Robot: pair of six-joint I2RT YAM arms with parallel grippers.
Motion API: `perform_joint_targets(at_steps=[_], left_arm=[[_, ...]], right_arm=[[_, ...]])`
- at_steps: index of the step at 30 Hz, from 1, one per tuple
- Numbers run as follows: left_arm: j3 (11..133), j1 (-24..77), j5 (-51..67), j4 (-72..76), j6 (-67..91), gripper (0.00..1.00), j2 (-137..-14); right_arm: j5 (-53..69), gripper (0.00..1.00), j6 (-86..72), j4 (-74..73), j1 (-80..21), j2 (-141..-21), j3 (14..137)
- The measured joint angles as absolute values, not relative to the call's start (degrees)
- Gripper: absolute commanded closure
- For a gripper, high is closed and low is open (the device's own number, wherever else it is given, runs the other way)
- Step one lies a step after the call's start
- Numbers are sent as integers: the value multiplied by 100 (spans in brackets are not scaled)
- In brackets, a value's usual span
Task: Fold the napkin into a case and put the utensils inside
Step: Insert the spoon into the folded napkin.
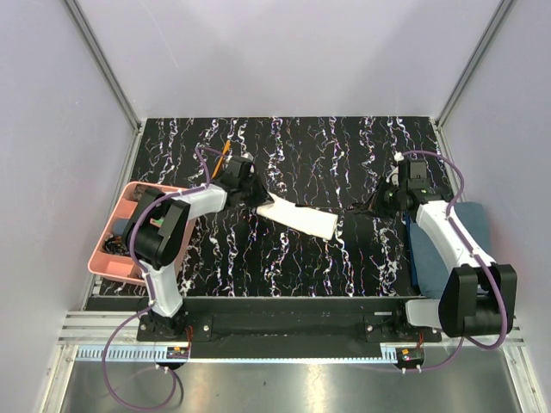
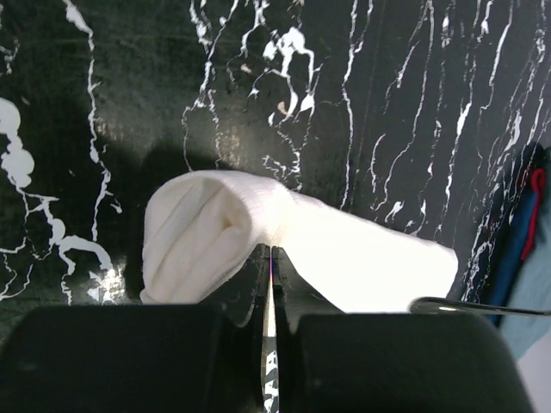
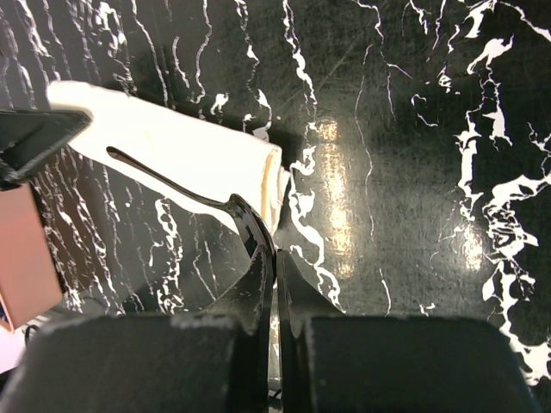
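Just in front of the left hand (image 2: 269, 258) lies the cream cloth napkin (image 2: 362, 258), folded to a narrow strip on the black marbled bench (image 1: 344, 155). This hand is shut at one end of the strip. The right hand (image 3: 274, 258), near the strip's other end, is pressed together on a slim black spoon (image 3: 164, 178).

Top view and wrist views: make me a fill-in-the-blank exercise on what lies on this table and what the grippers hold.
1. The tray at the table's left edge is ___ in colour.
2. The right gripper is shut on a black ___.
3. The folded napkin lies ___ the left gripper and the right gripper.
4. The blue towel lies on the table's ___ side.

Missing words: pink; spoon; between; right.
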State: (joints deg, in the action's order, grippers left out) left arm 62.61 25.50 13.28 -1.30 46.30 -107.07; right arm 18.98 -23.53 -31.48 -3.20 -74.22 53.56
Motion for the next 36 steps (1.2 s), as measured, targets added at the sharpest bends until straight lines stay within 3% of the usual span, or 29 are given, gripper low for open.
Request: perform_joint_targets(at_steps=[36], left_arm=[[6034,2488,1326,56,4565,96,-10707]], right_arm=[[1946,100,-2296,-2453,-309,-8278,5043]])
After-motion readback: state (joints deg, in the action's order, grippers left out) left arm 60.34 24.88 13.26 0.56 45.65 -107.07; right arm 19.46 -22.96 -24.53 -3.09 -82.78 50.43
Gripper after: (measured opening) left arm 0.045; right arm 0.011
